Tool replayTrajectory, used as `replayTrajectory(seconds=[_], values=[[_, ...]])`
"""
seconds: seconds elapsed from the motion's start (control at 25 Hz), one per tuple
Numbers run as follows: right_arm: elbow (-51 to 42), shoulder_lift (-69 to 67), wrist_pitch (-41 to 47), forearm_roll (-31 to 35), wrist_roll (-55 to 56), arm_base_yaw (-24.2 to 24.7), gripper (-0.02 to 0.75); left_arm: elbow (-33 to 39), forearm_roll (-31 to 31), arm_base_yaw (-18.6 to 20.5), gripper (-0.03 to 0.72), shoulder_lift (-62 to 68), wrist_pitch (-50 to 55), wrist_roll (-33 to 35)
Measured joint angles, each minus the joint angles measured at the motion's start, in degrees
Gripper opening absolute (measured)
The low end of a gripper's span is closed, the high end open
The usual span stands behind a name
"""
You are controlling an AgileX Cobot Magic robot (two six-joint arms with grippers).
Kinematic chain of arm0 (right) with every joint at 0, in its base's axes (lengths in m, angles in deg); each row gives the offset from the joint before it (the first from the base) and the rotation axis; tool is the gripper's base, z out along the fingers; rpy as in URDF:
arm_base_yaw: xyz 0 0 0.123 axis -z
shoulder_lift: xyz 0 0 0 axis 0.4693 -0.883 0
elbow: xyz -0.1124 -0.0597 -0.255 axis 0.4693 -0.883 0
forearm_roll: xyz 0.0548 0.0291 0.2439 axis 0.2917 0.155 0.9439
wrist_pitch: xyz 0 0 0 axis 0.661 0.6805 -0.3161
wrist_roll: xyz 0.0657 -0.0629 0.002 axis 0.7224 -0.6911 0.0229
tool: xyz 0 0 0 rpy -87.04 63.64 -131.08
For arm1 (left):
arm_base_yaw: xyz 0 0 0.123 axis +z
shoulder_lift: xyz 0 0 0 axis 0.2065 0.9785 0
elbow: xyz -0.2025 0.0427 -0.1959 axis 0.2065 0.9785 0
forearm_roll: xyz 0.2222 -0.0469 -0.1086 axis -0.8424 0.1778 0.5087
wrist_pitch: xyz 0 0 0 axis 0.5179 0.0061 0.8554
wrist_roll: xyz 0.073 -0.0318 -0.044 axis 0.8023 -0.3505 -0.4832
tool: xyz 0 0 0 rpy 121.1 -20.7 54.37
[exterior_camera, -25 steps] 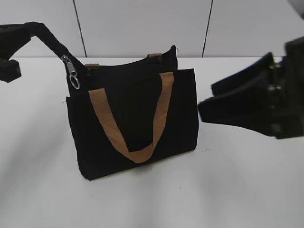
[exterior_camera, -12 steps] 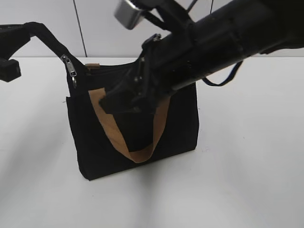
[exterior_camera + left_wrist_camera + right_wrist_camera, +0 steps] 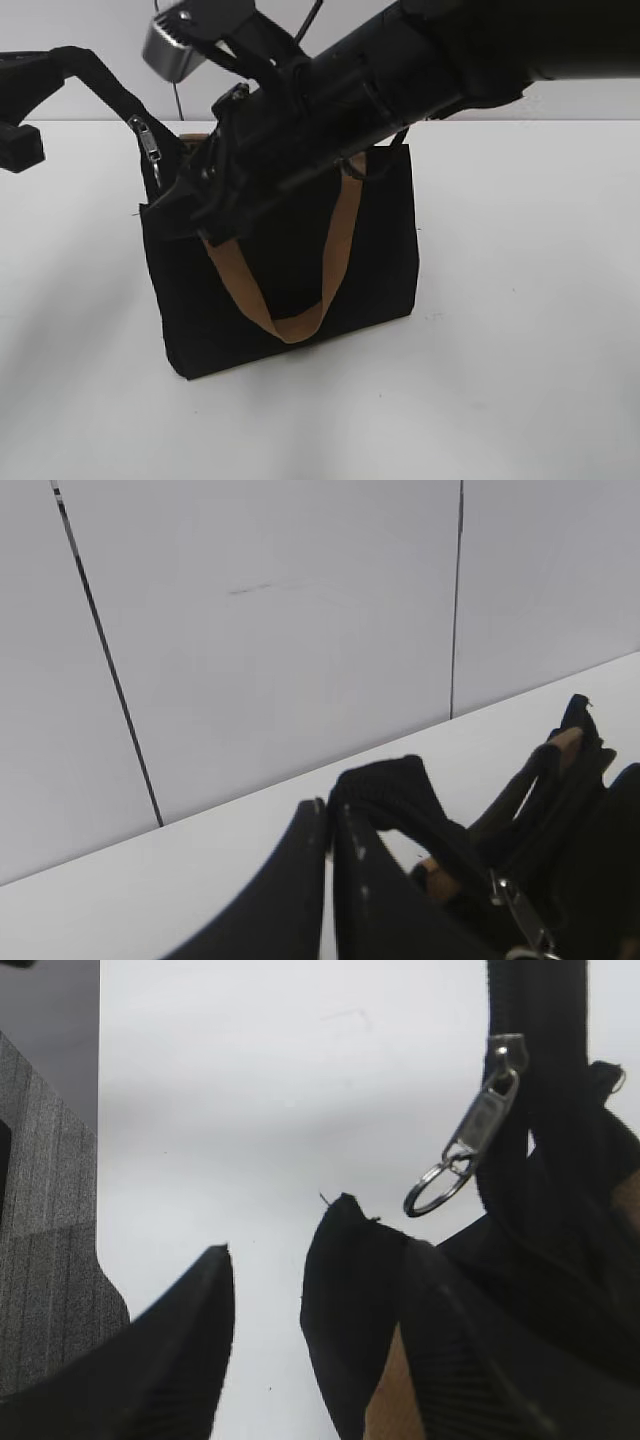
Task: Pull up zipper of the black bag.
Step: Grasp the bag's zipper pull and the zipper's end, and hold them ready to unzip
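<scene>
We see the black bag (image 3: 300,270) standing upright near the middle of the white worktop (image 3: 520,330), toward its left half. Our left gripper (image 3: 328,825) is clenched on the bag's black zip tail, drawn toward the far-left corner. The zipper (image 3: 150,143) pull hangs at the bag's top left end. Our right gripper (image 3: 265,1270) is spread apart just beside that pull, grasping nothing.
</scene>
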Motion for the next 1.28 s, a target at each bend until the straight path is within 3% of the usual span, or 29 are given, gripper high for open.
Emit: replayTrajectory(seconds=[0.28,1.28], values=[[0.38,-2.14,-3.29,2.24,0.00,-0.36,0.339,0.00,0.00,0.00,-0.010,0.00,-0.05,0.00],[0.45,-4.07,-7.44,10.31,-0.07,-0.36,0.319,-0.10,0.00,0.00,-0.010,0.00,-0.05,-0.12]])
